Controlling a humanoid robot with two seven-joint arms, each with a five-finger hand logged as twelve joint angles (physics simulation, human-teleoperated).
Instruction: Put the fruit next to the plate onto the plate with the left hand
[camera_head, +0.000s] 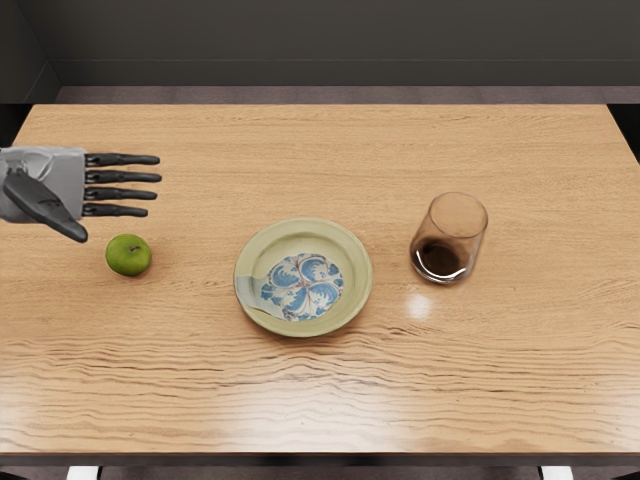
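You have the wooden table with the plate near its middle. Your left hand hangs at the far left, fingers stretched out flat, grasping nothing. The glass stands right of the plate, and the green apple lies on the table left of it, just below the hand.
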